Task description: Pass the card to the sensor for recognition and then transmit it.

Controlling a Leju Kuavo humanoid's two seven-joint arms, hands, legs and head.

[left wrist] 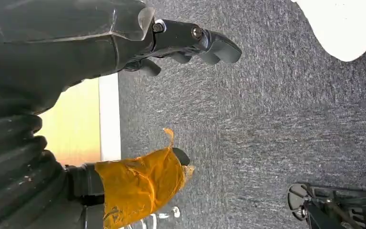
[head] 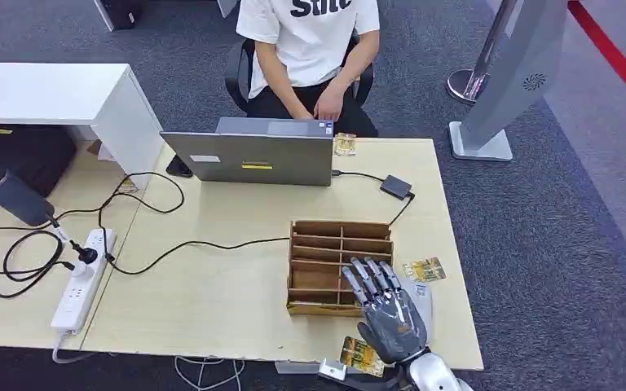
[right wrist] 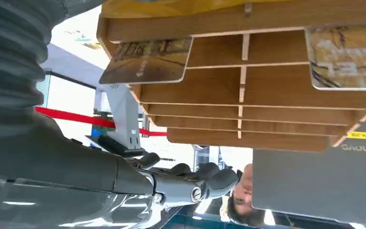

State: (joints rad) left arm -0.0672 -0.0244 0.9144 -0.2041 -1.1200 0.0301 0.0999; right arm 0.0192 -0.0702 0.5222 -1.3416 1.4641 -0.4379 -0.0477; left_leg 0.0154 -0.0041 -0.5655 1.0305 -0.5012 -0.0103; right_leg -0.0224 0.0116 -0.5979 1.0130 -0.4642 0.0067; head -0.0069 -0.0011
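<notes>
My right robot hand (head: 392, 314) hovers over the counter (head: 212, 293) beside the wooden rack (head: 340, 267), fingers spread, holding nothing. I see one card (head: 424, 270) lying on the counter just right of the rack, another (head: 362, 355) near my wrist. My left robot hand (left wrist: 124, 57) hangs above the carpet, fingers nearly straight, empty.

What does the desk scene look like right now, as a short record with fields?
right hand: raised over the desk's near right part, fingers spread, holding nothing
left hand: beside the desk edge above the carpet, nothing seen in it
wooden organizer: slotted tray mid-desk, just beyond the right hand
cards: one right of the organizer, one at the near edge, one by the laptop
laptop: open, back toward the robot
person: seated behind the laptop
</notes>
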